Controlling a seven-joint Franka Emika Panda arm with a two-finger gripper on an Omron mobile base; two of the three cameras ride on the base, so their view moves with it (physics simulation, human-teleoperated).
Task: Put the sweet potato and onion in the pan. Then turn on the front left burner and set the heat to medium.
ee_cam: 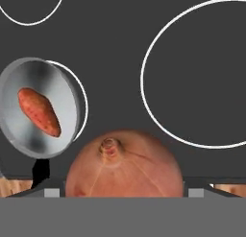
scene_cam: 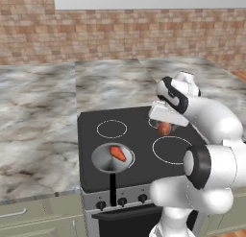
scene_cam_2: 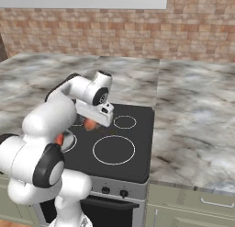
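Here:
- Flat black glass stovetop (scene_cam: 139, 135) set in the marbled grey counter (scene_cam: 38, 116).
- Shiny round silver pan (scene_cam: 103, 160), front left, holds the elongated orange-red sweet potato (scene_cam: 117, 153).
- White tool (scene_cam: 165, 126), jaws wide, grips the round reddish-brown onion (ee_cam: 124, 166) above the stovetop's middle.

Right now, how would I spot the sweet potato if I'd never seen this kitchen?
Find the black stovetop set in the marble counter. At its front left sits a small silver pan, and the sweet potato lies inside. It is long, orange-red and tapered, unlike the round brownish onion in the gripper.
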